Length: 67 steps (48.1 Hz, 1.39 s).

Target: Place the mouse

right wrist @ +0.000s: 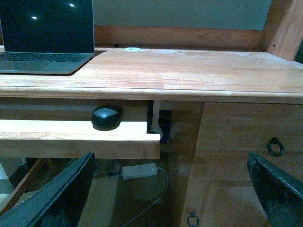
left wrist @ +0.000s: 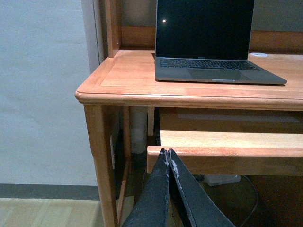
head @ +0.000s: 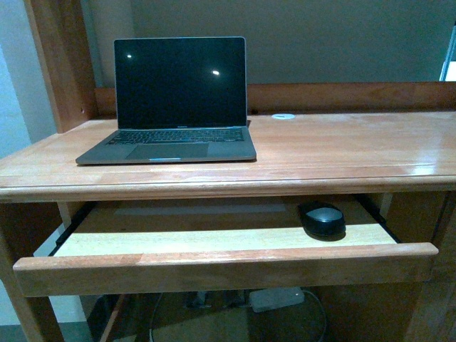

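The small black mouse [head: 323,219] with a greyer domed top sits on the pulled-out keyboard tray [head: 214,242], toward its right end, under the desk top; the right wrist view also shows the mouse [right wrist: 106,117] there. My left gripper [left wrist: 167,151] is shut with nothing in it, its tips just in front of the tray's front edge [left wrist: 227,161] at the left end. My right gripper [right wrist: 170,163] is open and empty, low in front of the desk, to the right of and below the mouse. Neither arm shows in the front view.
An open laptop [head: 174,103] with a dark screen stands on the desk top [head: 342,146]. A white disc [head: 283,116] lies behind it. A white power brick [right wrist: 138,170] with a cable lies on the floor under the tray. A cabinet door with ring pulls [right wrist: 275,146] is at the right.
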Available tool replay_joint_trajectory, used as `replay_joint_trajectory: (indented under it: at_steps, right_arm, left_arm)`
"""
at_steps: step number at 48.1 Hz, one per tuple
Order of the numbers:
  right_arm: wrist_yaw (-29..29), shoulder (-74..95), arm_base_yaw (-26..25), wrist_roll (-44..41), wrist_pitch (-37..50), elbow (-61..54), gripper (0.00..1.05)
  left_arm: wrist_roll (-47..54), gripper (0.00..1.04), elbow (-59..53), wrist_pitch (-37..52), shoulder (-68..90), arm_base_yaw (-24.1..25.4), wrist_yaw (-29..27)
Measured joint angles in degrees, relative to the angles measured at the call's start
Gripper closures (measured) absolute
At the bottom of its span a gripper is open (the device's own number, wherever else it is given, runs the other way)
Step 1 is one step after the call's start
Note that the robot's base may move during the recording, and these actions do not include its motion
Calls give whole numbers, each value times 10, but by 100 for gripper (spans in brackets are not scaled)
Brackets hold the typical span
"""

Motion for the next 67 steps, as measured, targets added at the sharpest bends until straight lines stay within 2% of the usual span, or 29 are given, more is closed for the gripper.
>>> replay_joint_trajectory:
  at_steps: [27, 32, 48, 53, 55, 62, 67]
  right_arm:
    - [0, 0, 0, 0, 0, 0, 7]
    - [0, 0, 0, 0, 0, 0, 7]
    - [0, 0, 0, 0, 0, 0, 7]
    - [0, 0, 0, 0, 0, 0, 7]
    - [0, 0, 0, 0, 0, 0, 7]
    - [0, 0, 0, 0, 0, 0, 7]
    - [-5, 6, 1, 3, 16, 0, 7]
  left_arm:
    - [0, 103, 0, -85, -83, 0, 0]
    - [0, 103, 0, -188, -171, 0, 0]
    - [0, 103, 0, -185, -179, 0, 0]
    - [0, 86, 0, -185, -179, 0, 0]
    - [0, 75, 0, -184, -179, 0, 0]
    - [0, 53, 0, -185, -179, 0, 0]
    - [0, 31, 0, -185, -179, 0, 0]
